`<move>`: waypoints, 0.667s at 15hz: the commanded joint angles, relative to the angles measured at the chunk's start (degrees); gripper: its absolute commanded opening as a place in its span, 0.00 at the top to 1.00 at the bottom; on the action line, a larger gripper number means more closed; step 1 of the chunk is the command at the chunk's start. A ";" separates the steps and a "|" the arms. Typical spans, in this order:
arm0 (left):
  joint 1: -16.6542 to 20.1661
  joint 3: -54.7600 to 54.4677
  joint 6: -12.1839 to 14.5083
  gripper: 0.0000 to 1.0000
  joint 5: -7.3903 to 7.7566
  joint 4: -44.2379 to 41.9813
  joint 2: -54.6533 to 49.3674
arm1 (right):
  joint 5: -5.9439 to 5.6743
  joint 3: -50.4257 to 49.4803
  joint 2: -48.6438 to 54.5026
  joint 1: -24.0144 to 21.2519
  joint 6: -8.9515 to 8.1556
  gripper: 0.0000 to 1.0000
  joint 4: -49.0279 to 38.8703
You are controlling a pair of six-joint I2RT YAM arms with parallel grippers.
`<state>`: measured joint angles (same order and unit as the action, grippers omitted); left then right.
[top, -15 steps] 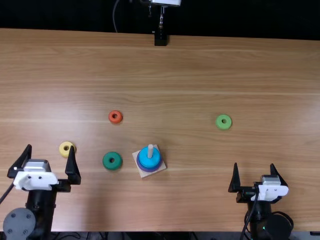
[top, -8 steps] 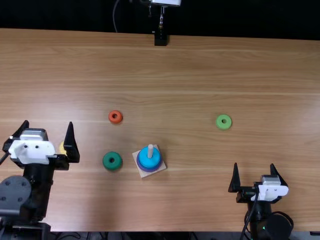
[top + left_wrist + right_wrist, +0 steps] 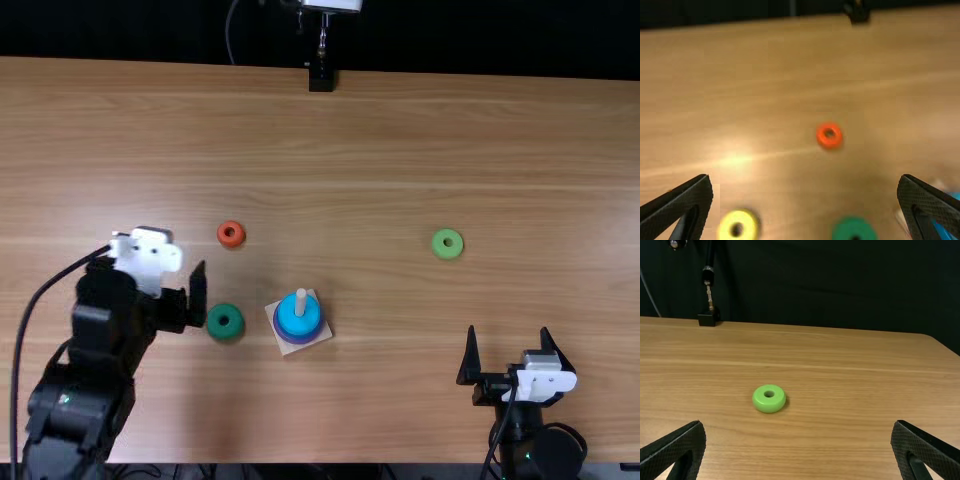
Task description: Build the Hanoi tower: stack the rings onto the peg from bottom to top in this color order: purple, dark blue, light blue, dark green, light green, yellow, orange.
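Top view: dark green ring (image 3: 225, 321), left of peg (image 3: 301, 300), due next; left tool (image 3: 804, 177), spread wide, should centre above it.

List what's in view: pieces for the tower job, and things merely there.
Job: peg, light blue ring, darker layer beneath, dark green ring, light green ring, yellow ring, orange ring.

Merely there: black stand, cable.

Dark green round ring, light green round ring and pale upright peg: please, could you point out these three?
Dark green round ring (image 3: 225, 333): top view, on its near side.
Light green round ring (image 3: 769, 405): right wrist view, on its outer side.
Pale upright peg (image 3: 301, 301): top view, on its bare upper part.
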<state>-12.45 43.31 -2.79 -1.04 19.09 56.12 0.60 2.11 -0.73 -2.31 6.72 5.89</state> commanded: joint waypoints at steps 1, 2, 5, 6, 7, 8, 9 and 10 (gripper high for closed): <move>-2.32 3.62 0.78 0.00 0.62 0.21 2.51 | 0.14 -1.41 0.73 -0.51 0.03 0.00 -0.03; -2.93 3.89 0.68 0.00 0.72 0.21 3.82 | 0.14 -1.41 0.73 -0.51 0.03 0.00 -0.03; -5.48 3.45 -0.06 0.00 0.09 2.74 9.19 | 0.14 -1.41 0.73 -0.51 0.03 0.00 -0.03; -6.89 3.36 -0.06 0.00 0.09 2.74 11.29 | 0.14 -1.41 0.73 -0.59 0.03 0.00 -0.03; -8.65 3.36 0.04 0.00 -0.12 2.95 13.32 | 0.14 -1.41 0.73 -0.51 0.03 0.00 -0.03; -9.96 3.36 0.04 0.00 -0.23 3.48 14.72 | 0.14 -1.41 0.73 -0.51 0.13 0.00 -0.03; -10.14 3.27 -0.06 0.00 -0.23 4.11 15.34 | 0.14 -1.41 0.73 -0.59 0.03 0.00 -0.03; -10.05 3.27 -0.17 0.00 -0.23 4.85 15.78 | 0.14 -1.41 0.73 -0.51 0.03 0.00 -0.03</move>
<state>-22.50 44.99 -3.05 -1.10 24.21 71.68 0.62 2.11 -0.73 -2.31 6.74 5.93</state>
